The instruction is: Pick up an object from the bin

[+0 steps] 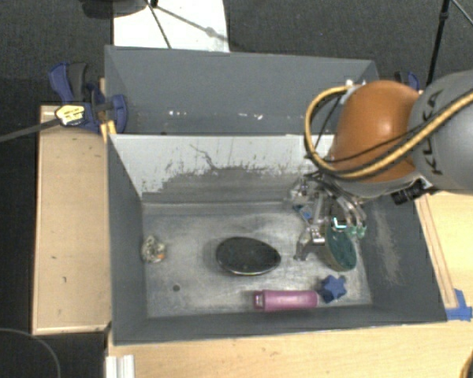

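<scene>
- Camera view: the arm [457,144] comes in from the right, and its round orange cover [374,124] hides the back right part of the grey metal bin [221,203].
- Looped cables [314,136] hang around the cover.
- The gripper [322,239] is low in the right side of the bin. It is a tangle of shiny metal parts, and I cannot tell if it is wide or narrow.
- A dark green oval thing [341,250] sits right at the gripper, on its right side. It looks smooth. The gripper covers its top, so I cannot tell if it is held or just lying there.
- A small blue thing [331,288] lies just in front of the green one. It is bumpy, and its shape is hard to make out.
- A purple tube [285,299] lies flat by the front wall, next to the blue thing. It is long and round.
- A black flat disc [248,256] lies in the middle of the floor, left of the gripper.
- A small shiny clump [153,249] sits far off at the left. It is too small to name.
- The bin floor is scratched and dull.
</scene>
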Action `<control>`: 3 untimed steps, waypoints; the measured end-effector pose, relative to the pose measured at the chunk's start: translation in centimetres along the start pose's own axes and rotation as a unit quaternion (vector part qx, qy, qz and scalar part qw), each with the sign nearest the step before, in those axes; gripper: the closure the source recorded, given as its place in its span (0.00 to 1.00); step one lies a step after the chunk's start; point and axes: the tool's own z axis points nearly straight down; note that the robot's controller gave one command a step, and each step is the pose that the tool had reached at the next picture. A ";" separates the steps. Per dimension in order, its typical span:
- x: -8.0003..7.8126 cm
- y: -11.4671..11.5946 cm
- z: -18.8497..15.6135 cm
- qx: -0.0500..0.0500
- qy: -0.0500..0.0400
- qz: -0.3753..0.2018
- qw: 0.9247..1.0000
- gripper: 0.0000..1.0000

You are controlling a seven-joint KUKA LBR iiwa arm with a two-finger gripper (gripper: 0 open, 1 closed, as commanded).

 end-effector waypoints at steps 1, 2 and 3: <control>-0.2 4.8 9.4 -0.001 -0.007 0.027 1.000 0.00; 1.1 11.5 9.0 -0.002 -0.006 0.053 0.999 0.00; -0.4 16.8 8.3 -0.002 -0.005 0.123 0.992 0.00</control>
